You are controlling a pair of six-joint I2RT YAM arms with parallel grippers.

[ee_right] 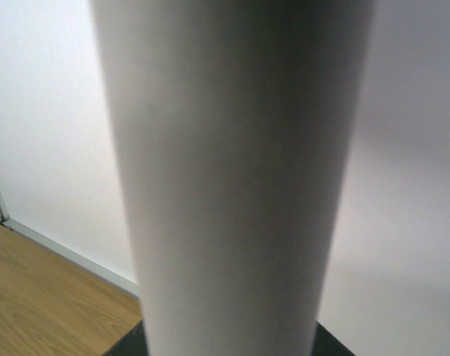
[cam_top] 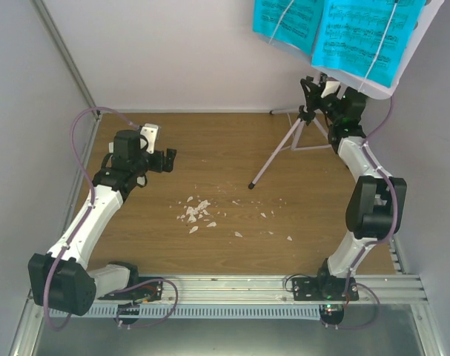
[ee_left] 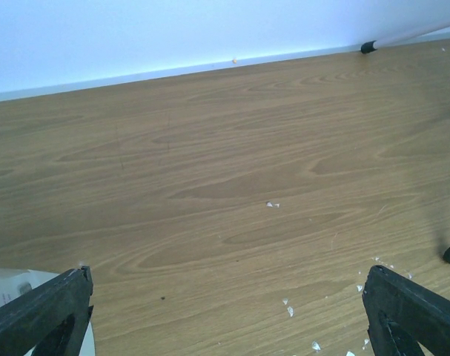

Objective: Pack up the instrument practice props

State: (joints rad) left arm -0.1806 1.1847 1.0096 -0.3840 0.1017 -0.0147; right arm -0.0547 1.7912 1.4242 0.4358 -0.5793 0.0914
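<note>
Wooden worktop [cam_top: 232, 141] with white crumbs [cam_top: 196, 211] scattered near its middle. Further back on the left, the left tool [cam_top: 165, 159] has its fingers spread wide and holds nothing. At the far right, the right tool [cam_top: 311, 93] clasps the stand [cam_top: 280, 148] by its pole, just below the cyan pages [cam_top: 358, 37] resting on its plate.

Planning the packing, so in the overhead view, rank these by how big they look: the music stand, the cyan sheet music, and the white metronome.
1. music stand, legs to plate
2. cyan sheet music, enlarged by sitting high, nearer the camera
3. white metronome
</note>
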